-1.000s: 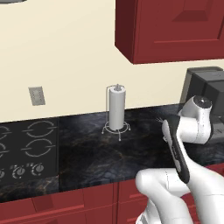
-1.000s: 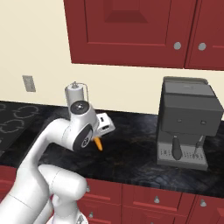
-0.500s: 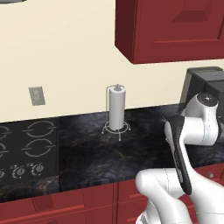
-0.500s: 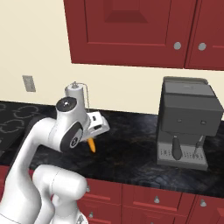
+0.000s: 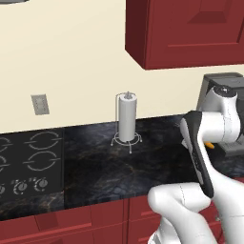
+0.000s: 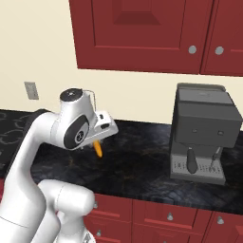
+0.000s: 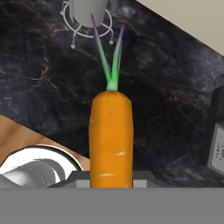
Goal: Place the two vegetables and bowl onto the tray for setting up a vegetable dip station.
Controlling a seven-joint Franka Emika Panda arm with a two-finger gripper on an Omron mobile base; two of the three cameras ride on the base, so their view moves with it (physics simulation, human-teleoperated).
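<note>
Black marble counter (image 5: 119, 167) with a paper towel holder (image 5: 127, 121) on the left; claw (image 6: 97, 142) is clamped on the orange carrot (image 6: 98, 149), lifted above the counter, coffee machine (image 6: 199, 133) off right.

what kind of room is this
A kitchen, rendered rather than real: a dark stone counter with a stovetop, a coffee machine, a paper towel holder, and red cabinets above.
</note>
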